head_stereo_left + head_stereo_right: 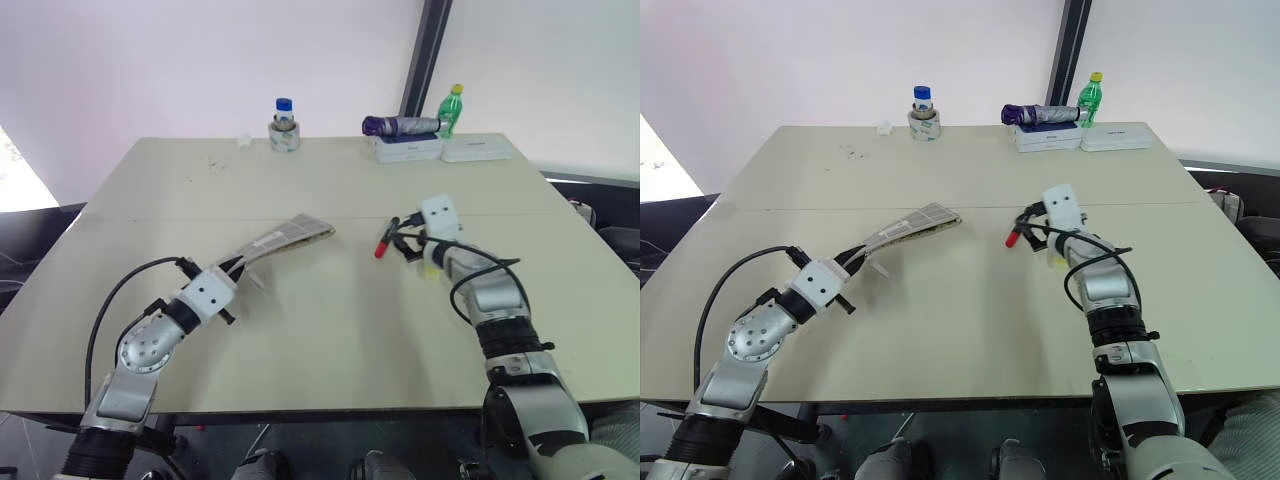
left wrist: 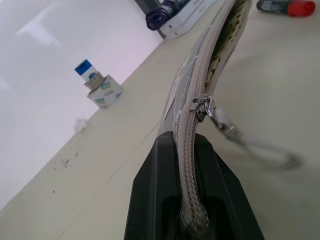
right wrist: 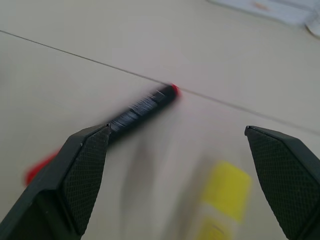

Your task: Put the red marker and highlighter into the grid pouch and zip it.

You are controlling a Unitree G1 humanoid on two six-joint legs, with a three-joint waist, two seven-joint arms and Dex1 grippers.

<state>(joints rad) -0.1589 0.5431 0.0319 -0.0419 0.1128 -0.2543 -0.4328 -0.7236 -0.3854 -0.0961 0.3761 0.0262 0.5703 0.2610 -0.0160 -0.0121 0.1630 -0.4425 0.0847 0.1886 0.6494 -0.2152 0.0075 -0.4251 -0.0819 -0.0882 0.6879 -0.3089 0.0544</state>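
Two pens lie ahead of your spread right gripper (image 3: 180, 175): red marker (image 3: 140, 107), highlighter (image 3: 222, 192). Left gripper (image 2: 186, 200) pinches grid pouch (image 2: 210, 75), mouth held open for loading.

The middle of the surface (image 1: 330, 300) lay bare between the raised grid pouch (image 1: 285, 237), pinched in the left end effector (image 2: 187, 165), and the red marker (image 1: 385, 240), so a hand could pass there freely. The right end effector (image 3: 175, 165), fingers spread wide, hung just above the marker and what looked like the highlighter (image 3: 225, 192), which lay close together. Along the far edge a blue-capped jar (image 1: 284, 125), a rolled purple umbrella (image 1: 400, 126) on white boxes (image 1: 440, 148) and a green bottle (image 1: 452, 108) stood well apart from the work.
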